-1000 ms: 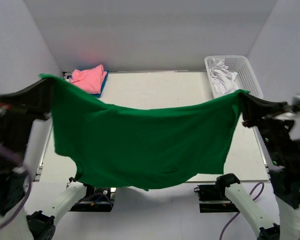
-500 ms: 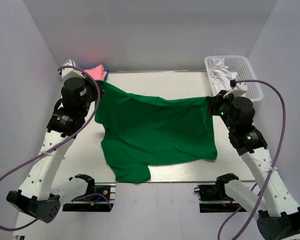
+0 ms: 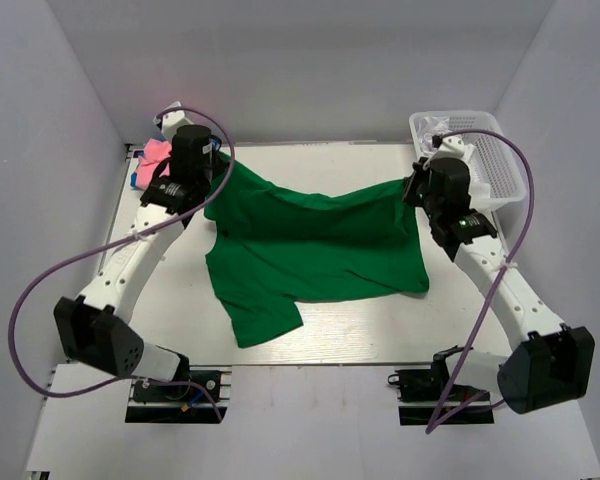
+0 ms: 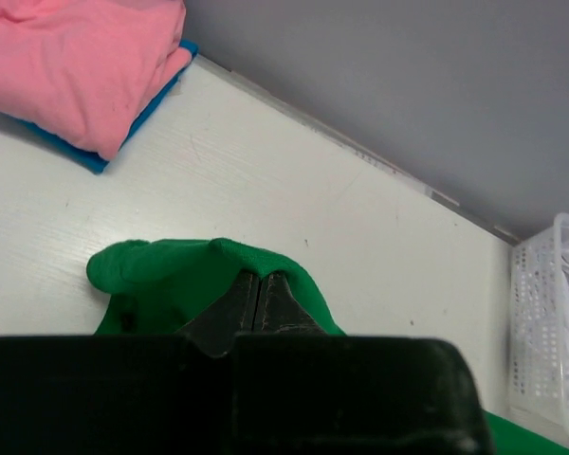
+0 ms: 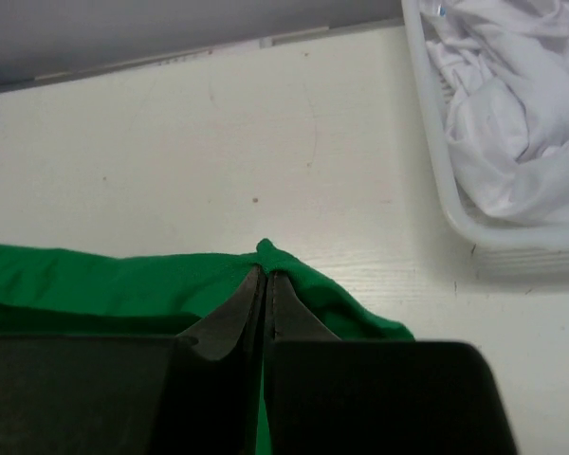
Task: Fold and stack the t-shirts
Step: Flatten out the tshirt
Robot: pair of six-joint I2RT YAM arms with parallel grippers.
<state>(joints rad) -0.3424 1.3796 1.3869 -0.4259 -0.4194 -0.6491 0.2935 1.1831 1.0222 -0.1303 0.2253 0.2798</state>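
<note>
Table (image 3: 400, 325) now carries most of the green t-shirt (image 3: 310, 250), lowered from its mid-air spread a second ago. The left gripper (image 4: 259, 284) and right gripper (image 5: 266, 277) each pinch a far corner, apparently laying it flat for folding, while a pink-and-blue stack (image 3: 152, 155) waits far left.

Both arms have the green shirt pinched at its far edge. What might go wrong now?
Left fingers and right fingers pinch only small bunches of the green shirt; either corner may slip. Its near-left part lies mostly flat, but the rest may settle wrinkled. The pink shirt beside the left arm could get nudged.
</note>
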